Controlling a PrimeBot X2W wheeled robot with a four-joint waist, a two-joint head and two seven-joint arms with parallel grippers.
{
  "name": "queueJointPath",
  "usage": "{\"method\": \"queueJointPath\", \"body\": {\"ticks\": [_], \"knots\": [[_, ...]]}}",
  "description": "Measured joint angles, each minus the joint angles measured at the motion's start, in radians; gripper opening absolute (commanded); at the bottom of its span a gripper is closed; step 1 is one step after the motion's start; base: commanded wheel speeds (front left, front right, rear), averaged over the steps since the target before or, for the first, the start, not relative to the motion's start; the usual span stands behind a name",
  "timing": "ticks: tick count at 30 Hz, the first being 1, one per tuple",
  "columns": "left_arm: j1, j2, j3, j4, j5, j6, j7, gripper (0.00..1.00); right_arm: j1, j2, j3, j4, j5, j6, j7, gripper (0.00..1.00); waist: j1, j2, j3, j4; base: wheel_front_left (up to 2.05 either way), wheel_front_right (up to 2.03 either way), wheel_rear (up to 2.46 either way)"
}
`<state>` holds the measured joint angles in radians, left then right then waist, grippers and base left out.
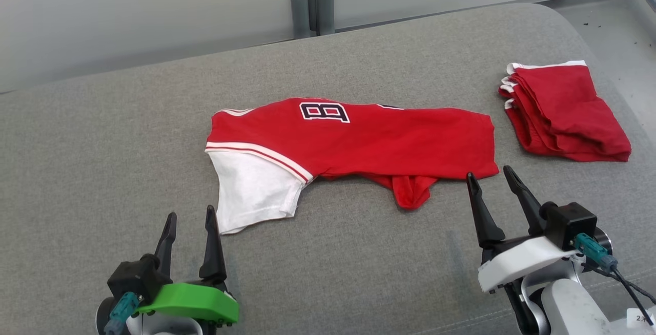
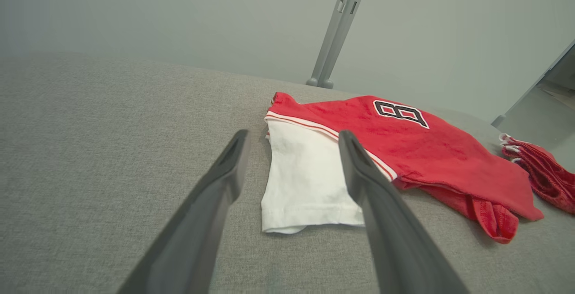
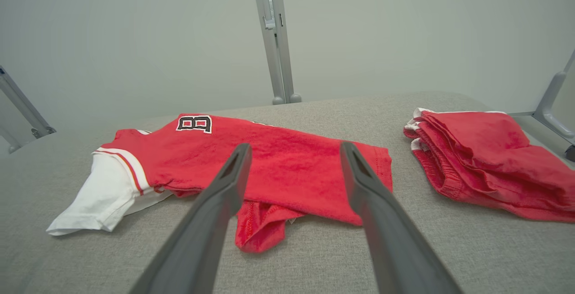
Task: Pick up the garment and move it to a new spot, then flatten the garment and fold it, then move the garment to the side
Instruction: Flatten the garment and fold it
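Left gripper (image 1: 190, 212) stands at the lower left of the head view. Its fingers are parted to a moderate gap and hold nothing, and the tips are in the air, short of the white sleeve (image 1: 251, 189). They do not touch the cloth.

The garment (image 1: 369, 140), a red jersey, lies at the middle of the grey padded surface (image 1: 102, 145). It is laid out as a long band running left to right, with the white sleeve at its left end. A number patch (image 1: 324, 111) sits at the far edge, and a bunched red flap (image 1: 410, 191) pokes out from under the near edge.

The right gripper (image 1: 488, 171) is likewise spread open and empty. Its tips are in the air, short of the garment's near right corner.

Further right, apart from the garment, a folded red pile (image 1: 564, 112) rests near the surface's right edge.
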<state>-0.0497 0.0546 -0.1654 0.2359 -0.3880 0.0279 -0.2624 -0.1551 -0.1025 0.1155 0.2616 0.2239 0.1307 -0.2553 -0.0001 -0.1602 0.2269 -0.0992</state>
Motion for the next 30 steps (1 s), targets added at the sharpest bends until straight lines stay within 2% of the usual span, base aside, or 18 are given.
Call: {"method": "queueJointPath", "body": {"ticks": [13, 30], "knots": [[0.045, -0.002, -0.03, -0.019, -0.017, 0.016, 0.0, 1.0, 0.085, 0.037, -0.055, -0.107, -0.059, 0.0, 0.058, 1.0, 0.0, 0.0, -0.067, 0.001, 0.0, 0.0, 0.0], [0.053, 0.001, -0.051, -0.01, -0.032, 0.018, 0.007, 1.0, 0.104, 0.049, -0.077, -0.146, -0.065, 0.0, 0.073, 1.0, 0.0, 0.0002, -0.063, -0.013, 0.0, 0.0, 0.0]]}}
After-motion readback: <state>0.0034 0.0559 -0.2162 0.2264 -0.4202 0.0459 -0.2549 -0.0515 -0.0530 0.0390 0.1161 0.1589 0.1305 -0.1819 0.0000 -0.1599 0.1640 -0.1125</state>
